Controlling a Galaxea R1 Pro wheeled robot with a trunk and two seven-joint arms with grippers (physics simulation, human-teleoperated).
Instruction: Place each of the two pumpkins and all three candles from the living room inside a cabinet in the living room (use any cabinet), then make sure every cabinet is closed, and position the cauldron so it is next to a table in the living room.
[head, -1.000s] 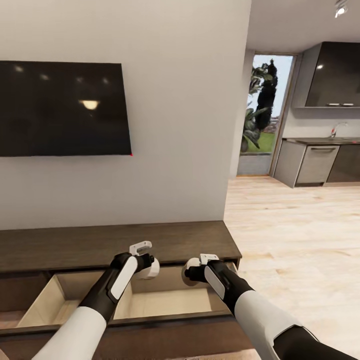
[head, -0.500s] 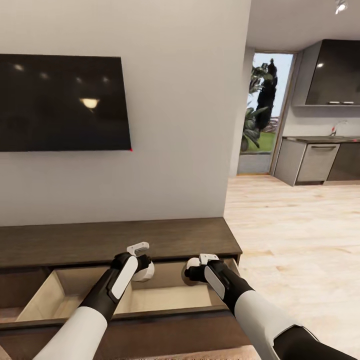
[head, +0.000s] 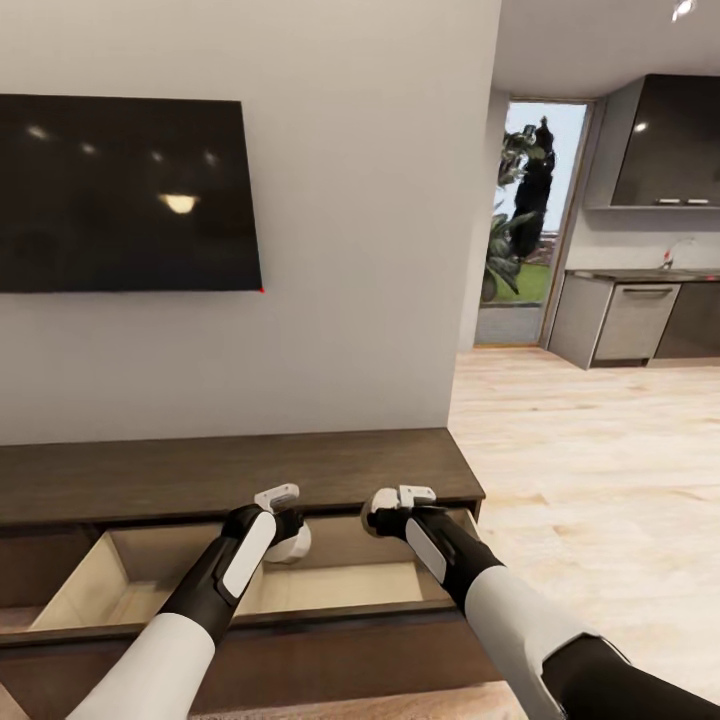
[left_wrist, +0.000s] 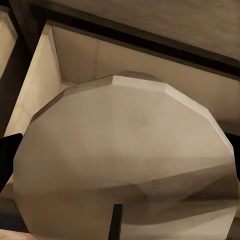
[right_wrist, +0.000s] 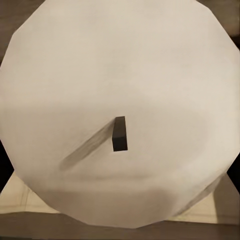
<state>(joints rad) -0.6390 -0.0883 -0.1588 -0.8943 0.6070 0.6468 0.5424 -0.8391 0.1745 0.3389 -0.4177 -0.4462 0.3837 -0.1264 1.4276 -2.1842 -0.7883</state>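
Over the cabinet's (head: 300, 470) open drawer (head: 330, 590), the left gripper (head: 290, 535) and right gripper (head: 380, 520) each clamp a candle. Wrist views show the left candle (left_wrist: 125, 160) and the right candle's (right_wrist: 120, 75) dark wick (right_wrist: 119, 134).

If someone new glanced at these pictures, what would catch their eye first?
Probably the two arms reaching over the open drawer of the low dark cabinet, the left gripper and right gripper each holding a pale candle. Next, the big black TV on the wall above.
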